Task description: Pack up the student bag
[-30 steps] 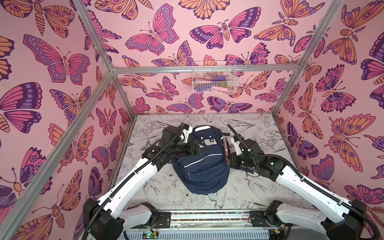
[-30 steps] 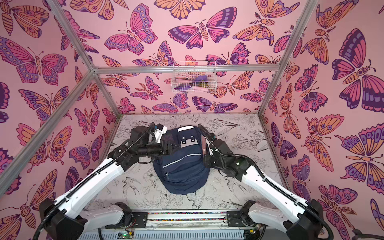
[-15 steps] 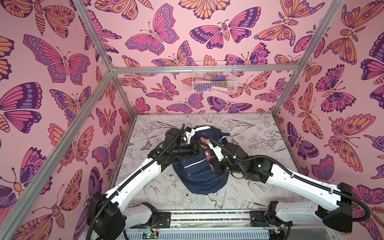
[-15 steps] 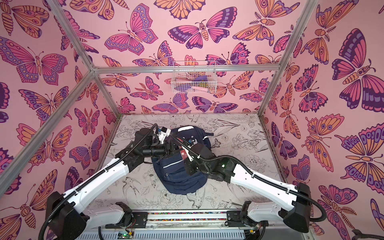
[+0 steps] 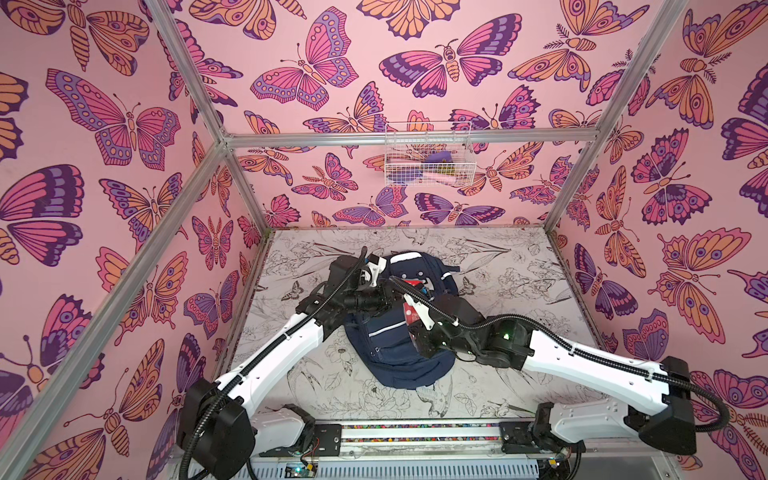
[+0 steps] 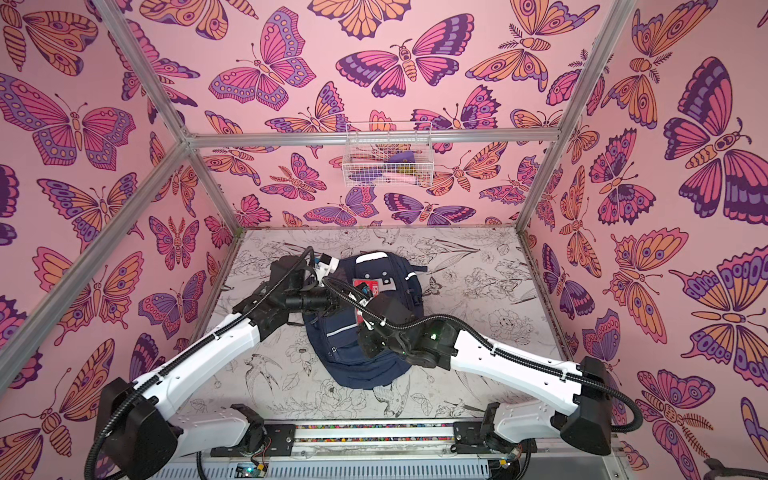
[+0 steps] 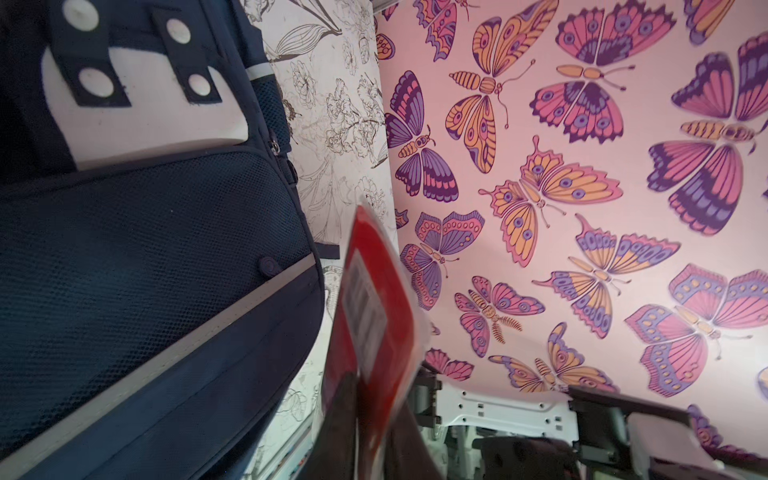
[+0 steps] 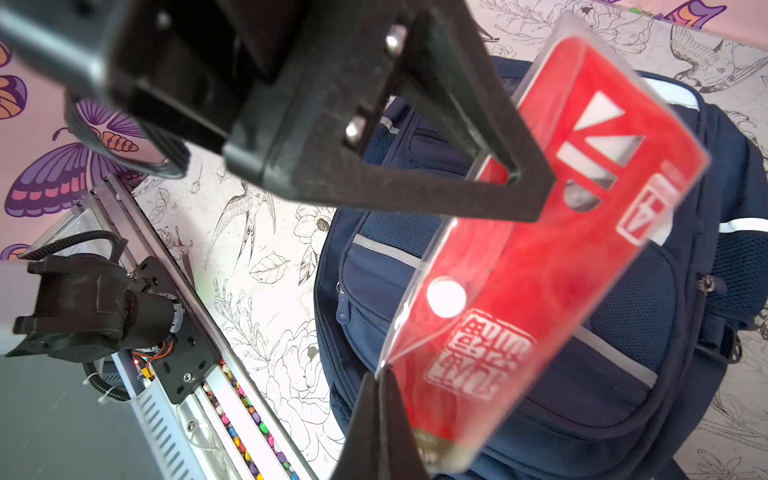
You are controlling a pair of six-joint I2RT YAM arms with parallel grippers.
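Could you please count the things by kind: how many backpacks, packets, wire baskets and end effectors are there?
Large navy blue fabric backpack: 1
Flat red packet in clear plastic sleeve: 1
White wire basket on the back wall: 1
Black end effectors: 2, the left end effector and the right end effector, both shut on the packet
Total: 5

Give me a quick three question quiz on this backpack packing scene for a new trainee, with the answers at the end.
1. Multiple choice: which grips the red packet? A, the left end effector only; B, the right end effector only; C, both.
2. True or false: the red packet is already inside the student bag.
3. Short answer: where does the wire basket hang?
Key: 1, C. 2, false: it is held in the air over the bag. 3, on the back wall.
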